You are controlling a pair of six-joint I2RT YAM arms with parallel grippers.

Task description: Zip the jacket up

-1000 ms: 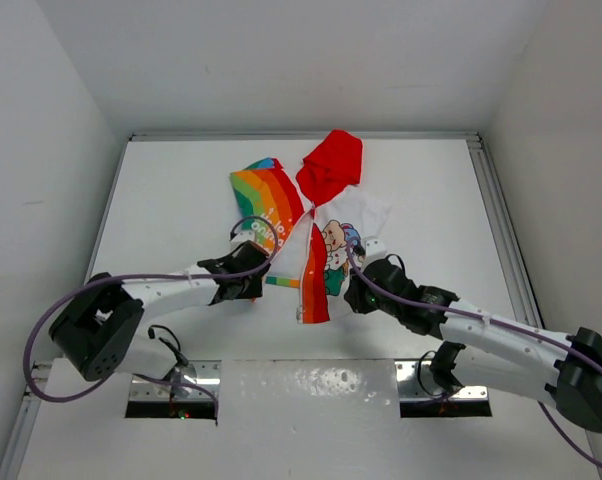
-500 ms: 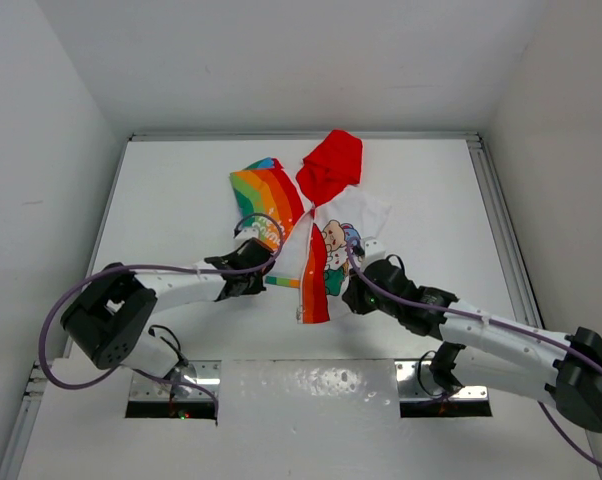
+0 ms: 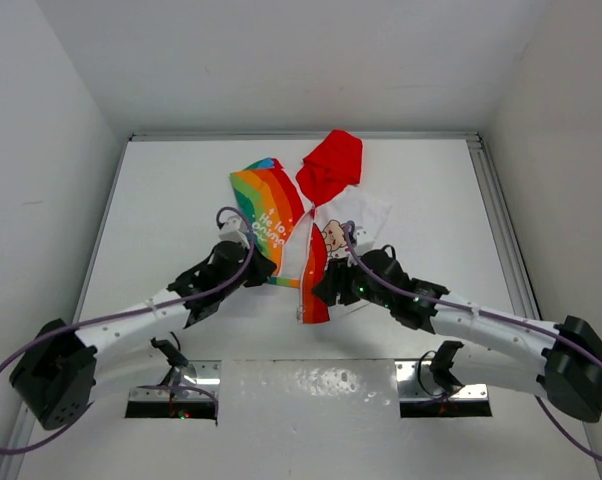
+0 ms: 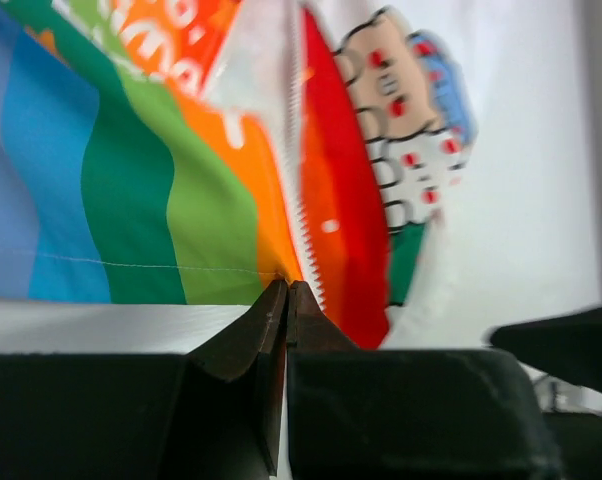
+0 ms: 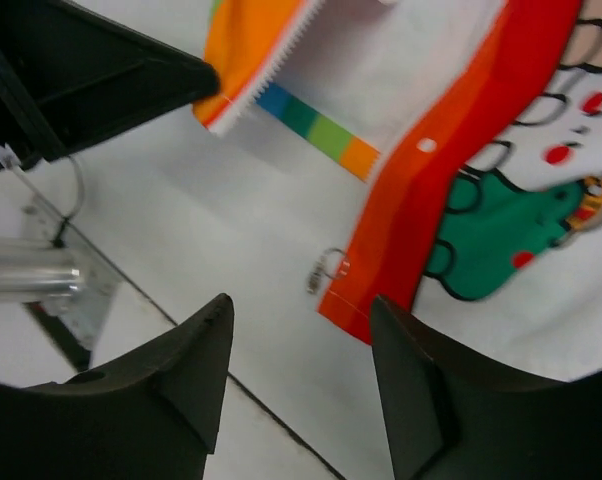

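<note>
Left gripper (image 4: 286, 290) pinches jacket (image 4: 131, 180) hem; its white lettering is cropped, unreadable

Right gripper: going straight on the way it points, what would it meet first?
The right gripper would probably first meet the jacket at the bottom corner of its red zipper edge, beside the small metal ring; depth is unclear.

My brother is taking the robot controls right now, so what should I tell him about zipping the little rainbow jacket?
Left end effector: shut at the hem corner of the small rainbow-striped, red-hooded fabric jacket; grip on cloth unclear.
Right end effector: open, hovering over the small metal zipper ring at the bottom of the red edge.
Jacket lies open on the white table.
Done: nothing zipped.
To do: join both zipper ends, pull up.
</note>
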